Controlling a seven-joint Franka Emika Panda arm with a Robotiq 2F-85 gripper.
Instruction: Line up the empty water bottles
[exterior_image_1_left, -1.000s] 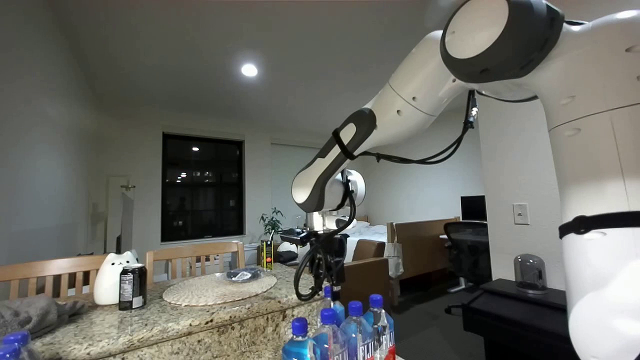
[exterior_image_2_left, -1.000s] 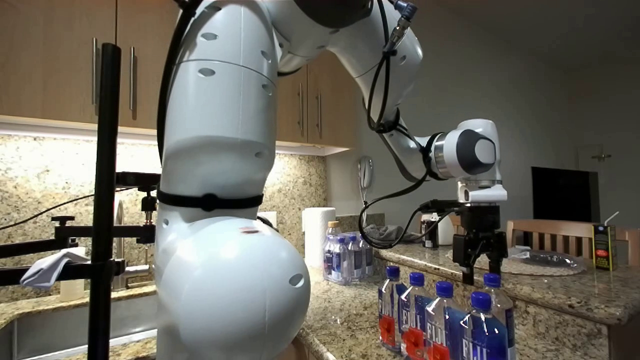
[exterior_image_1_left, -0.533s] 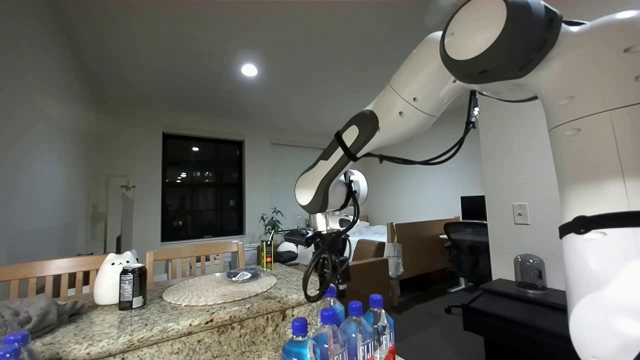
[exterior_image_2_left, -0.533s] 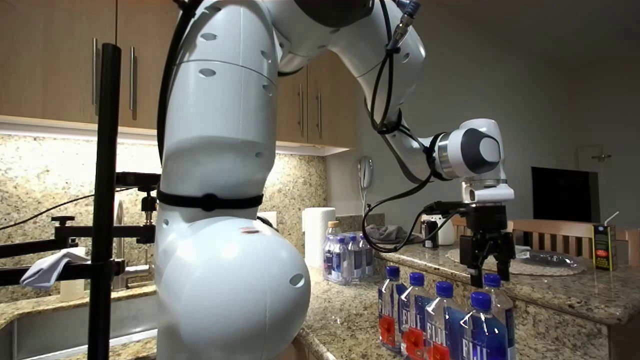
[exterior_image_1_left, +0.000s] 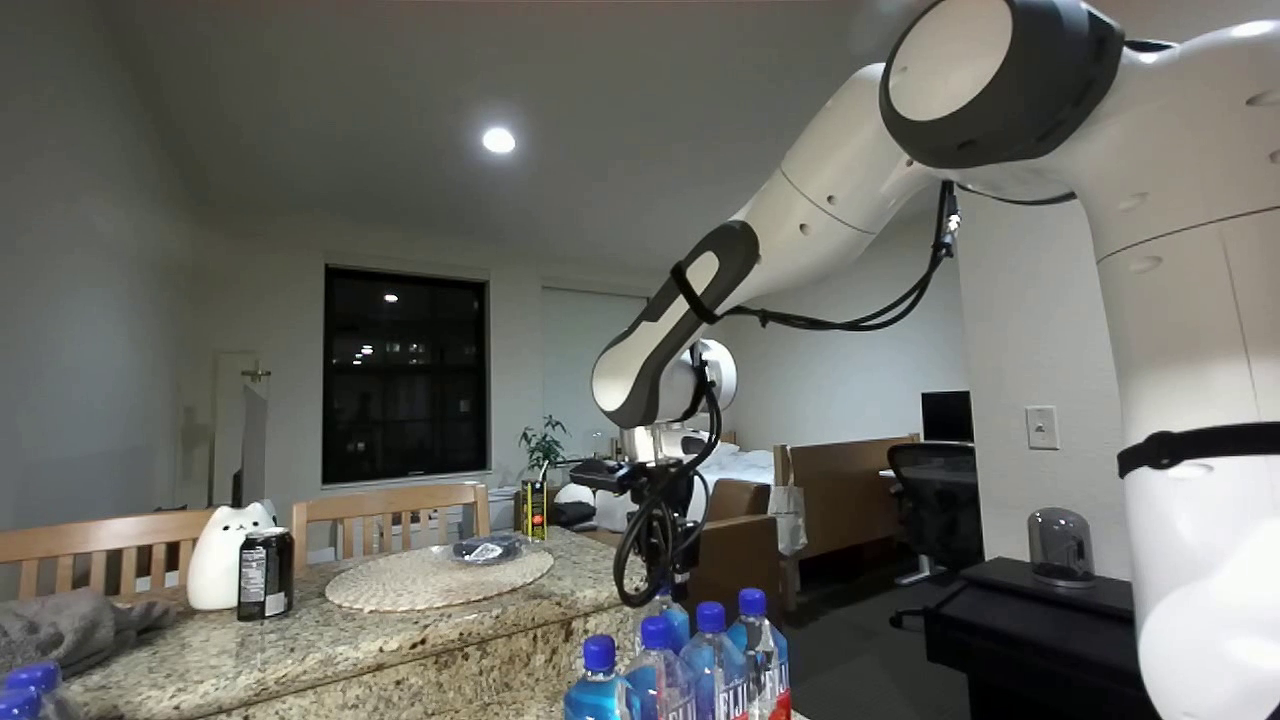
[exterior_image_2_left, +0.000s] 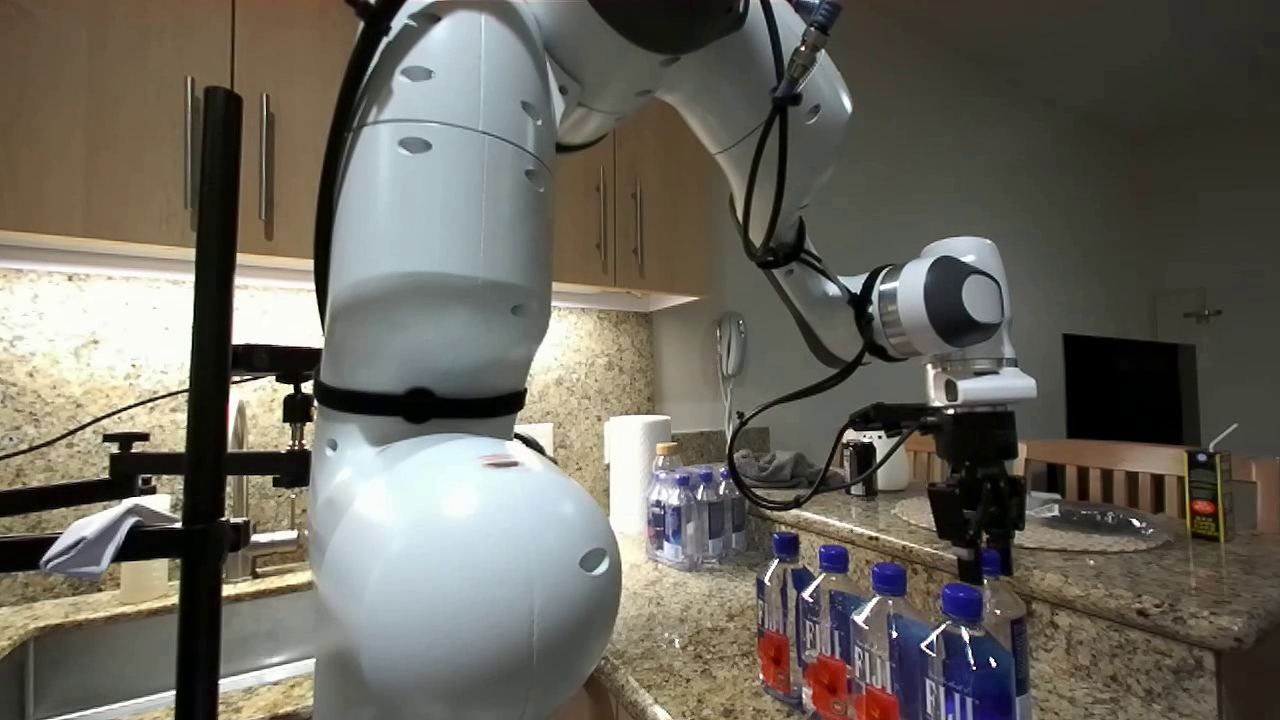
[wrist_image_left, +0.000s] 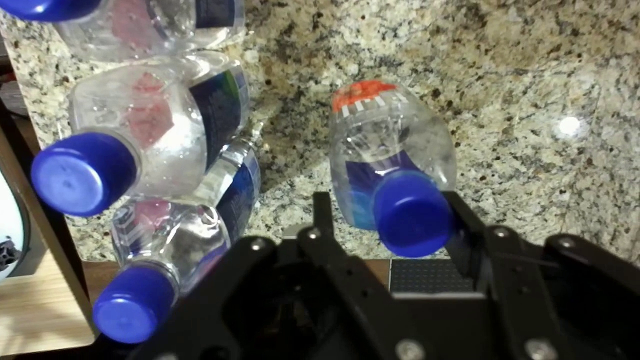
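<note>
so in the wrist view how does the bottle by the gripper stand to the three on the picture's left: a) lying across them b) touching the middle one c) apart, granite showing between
c: in the wrist view, granite counter shows between the bottle by the gripper and the three bottles on the picture's left.

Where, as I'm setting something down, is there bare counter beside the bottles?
Wrist view: speckled granite counter lies bare right of the lone clear plastic blue-capped bottle. Crowded: left, among three similar bottles; below, around the black hand.
</note>
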